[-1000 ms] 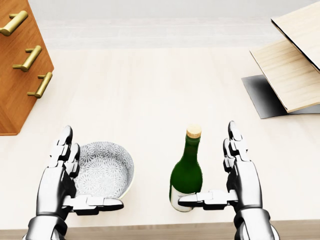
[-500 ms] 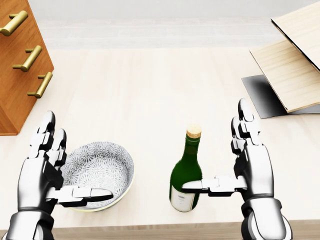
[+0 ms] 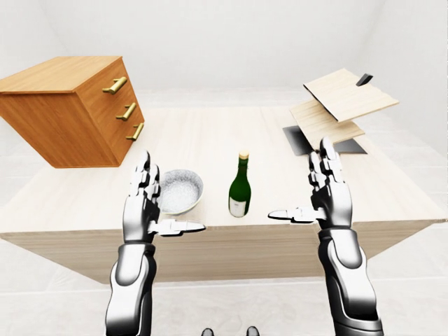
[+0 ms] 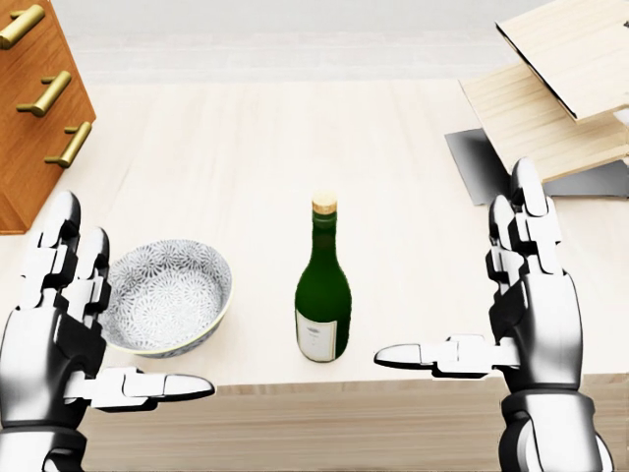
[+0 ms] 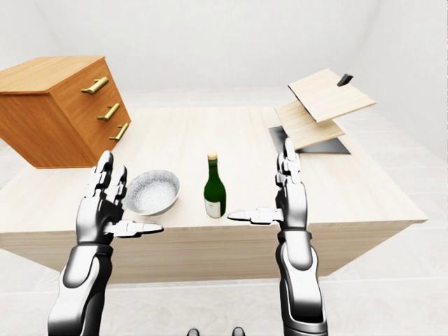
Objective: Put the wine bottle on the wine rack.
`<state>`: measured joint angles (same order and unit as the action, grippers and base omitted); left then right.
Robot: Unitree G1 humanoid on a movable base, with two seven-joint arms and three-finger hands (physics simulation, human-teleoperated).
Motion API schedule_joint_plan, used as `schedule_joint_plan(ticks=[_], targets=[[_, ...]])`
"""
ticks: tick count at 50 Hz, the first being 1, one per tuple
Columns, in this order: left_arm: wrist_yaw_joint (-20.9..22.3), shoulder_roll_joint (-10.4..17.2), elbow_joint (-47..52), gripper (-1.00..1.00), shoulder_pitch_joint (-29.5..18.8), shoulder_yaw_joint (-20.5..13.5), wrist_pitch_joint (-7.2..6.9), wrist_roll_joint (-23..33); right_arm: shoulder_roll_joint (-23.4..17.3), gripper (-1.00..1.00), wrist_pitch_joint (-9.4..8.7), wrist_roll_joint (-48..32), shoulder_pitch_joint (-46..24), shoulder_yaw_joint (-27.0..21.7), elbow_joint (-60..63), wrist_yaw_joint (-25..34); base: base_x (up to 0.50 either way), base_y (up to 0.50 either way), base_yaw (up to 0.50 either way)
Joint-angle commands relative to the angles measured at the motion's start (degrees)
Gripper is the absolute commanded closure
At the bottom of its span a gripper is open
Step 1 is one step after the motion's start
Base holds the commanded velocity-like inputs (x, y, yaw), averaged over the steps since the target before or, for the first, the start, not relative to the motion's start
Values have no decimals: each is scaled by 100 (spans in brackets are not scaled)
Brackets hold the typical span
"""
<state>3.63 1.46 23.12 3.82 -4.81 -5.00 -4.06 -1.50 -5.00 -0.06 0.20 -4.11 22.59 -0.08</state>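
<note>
A green wine bottle (image 4: 323, 294) with a cork top and white label stands upright on the light wooden table (image 4: 265, 147), near its bottom edge in the head view. The wine rack (image 4: 560, 93), made of slanted light wooden boards on a dark base, sits at the table's top right. My right hand (image 4: 486, 315) is open to the right of the bottle, thumb pointing toward it, apart from it. My left hand (image 4: 93, 329) is open at the lower left, beside a patterned bowl (image 4: 165, 297).
A wooden drawer cabinet (image 3: 73, 105) with brass handles stands on the table's left side. The patterned bowl lies between my left hand and the bottle. The table's near edge (image 4: 295, 393) runs just below the bottle and behind the hands.
The view has shifted, so the bottle and bowl now sit further left. My right hand has drawn away to the right of the bottle; both hands stay open.
</note>
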Motion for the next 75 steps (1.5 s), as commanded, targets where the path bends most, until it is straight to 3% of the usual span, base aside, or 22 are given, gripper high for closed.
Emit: schedule_joint_plan(ticks=[1, 10, 13, 16, 18, 40, 46, 75], targets=[[13, -23, 437, -100, 35, 31, 0, 35, 8, -100, 0, -48, 21, 41, 303, -19, -50, 0, 0], [17, -40, 307, -100, 11, 34, 0, 61, 76, -100, 0, 135, 97, -76, 438, 62, -32, 0, 0], [34, -44, 272, -100, 38, 52, 0, 69, 208, -100, 0, 852, 103, -275, 606, 261, 0, 0, 0], [47, -38, 170, -100, 44, 31, 0, 68, 84, -100, 0, 503, 153, -193, 499, 14, 0, 0, 0], [58, -36, 121, -100, 50, 6, 0, 49, 7, -100, 0, 464, 205, -123, 348, 153, 0, 0, 38], [98, -70, 85, -100, 308, 71, 0, 164, 68, -100, 0, 827, 113, -188, 59, 77, 0, 0, 50], [88, -69, 169, -100, 269, 64, 0, 151, 15, -100, 0, 749, 224, -177, 102, 64, -2, 4, 0], [143, -56, 28, -100, 293, 213, 0, 318, 51, -100, 0, 420, 379, 148, 191, 286, 14, -47, 0]])
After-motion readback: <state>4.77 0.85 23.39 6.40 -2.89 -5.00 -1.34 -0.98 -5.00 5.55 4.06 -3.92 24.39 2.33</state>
